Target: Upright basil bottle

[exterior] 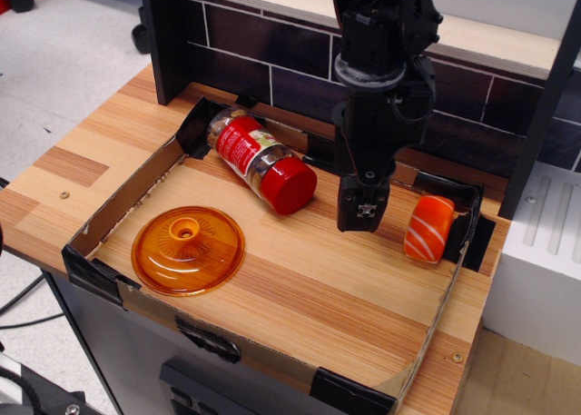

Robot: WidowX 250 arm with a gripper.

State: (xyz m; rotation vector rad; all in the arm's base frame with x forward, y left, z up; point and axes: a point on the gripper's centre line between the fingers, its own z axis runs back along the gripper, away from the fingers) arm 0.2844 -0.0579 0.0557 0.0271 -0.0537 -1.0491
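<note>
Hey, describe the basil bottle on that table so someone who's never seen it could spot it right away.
On the wooden table, inside the low cardboard border, look toward the back left corner. The basil bottle lies on its side there, behind the flat orange lid. It alone is a clear jar with a red label and wide red cap.

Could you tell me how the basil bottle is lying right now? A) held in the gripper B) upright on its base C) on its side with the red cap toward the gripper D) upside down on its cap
C: the basil bottle lies on its side on the table, red cap pointing toward the gripper, which is not touching it.
</note>
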